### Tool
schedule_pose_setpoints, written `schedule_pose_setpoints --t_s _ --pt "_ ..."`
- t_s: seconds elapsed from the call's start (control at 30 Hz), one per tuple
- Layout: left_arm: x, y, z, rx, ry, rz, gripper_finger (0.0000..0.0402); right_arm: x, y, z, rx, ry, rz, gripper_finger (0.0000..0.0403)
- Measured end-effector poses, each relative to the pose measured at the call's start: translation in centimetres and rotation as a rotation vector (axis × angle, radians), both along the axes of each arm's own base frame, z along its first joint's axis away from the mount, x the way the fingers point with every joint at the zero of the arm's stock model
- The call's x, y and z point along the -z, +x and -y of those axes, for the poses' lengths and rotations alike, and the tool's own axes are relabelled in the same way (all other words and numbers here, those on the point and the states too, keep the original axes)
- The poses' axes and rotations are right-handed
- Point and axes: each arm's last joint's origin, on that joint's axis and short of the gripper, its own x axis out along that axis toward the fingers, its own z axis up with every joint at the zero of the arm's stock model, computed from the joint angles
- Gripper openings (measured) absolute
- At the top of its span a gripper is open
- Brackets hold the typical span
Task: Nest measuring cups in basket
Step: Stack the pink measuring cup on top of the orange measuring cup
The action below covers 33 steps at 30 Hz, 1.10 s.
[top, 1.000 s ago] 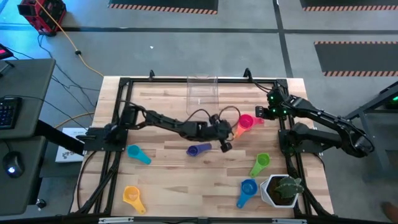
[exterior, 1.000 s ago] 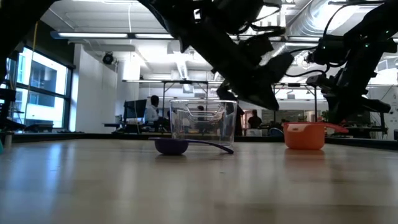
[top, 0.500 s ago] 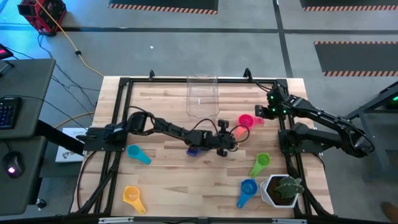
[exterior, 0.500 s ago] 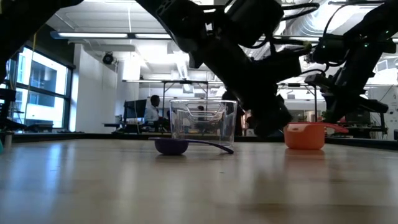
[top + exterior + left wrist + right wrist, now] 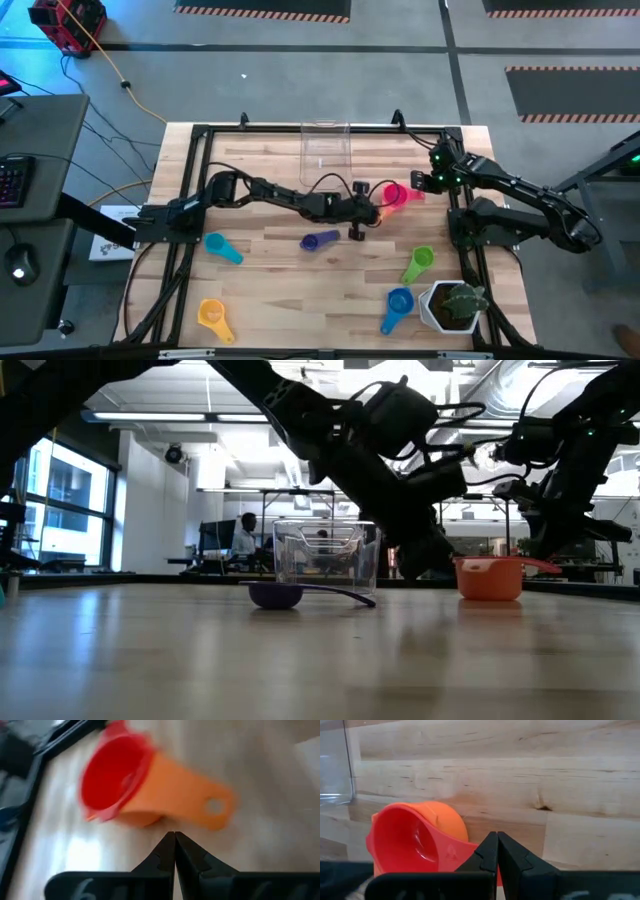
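Wood table (image 5: pixel 270 270): left fingers (image 5: pixel 174 851) clenched, empty, near pink cup (image 5: pixel 396 195); right fingers (image 5: pixel 497 851) clenched

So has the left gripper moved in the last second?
Yes. In the high view the left gripper, fingers shut and empty, has swung from beside the purple cup back toward the pink cup; the purple cup has not shifted.

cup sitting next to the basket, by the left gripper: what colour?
Pink-red cup nested in an orange one; clearest in the left wrist view.
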Motion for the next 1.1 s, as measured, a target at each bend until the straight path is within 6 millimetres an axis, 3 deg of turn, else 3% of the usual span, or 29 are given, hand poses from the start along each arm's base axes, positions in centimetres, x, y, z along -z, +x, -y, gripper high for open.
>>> schedule_pose_setpoints --t_s 0.87,1.1 --pt "0.7 0.1 1.0 -0.014 -0.049 0.019 0.0 0.3 -0.4 -1.2 -0.046 0.167 -0.007 0.0" --pt "0.7 0.2 0.8 -0.013 -0.054 0.027 0.0 0.3 0.6 -2.3 -0.069 0.207 -0.005 0.0"
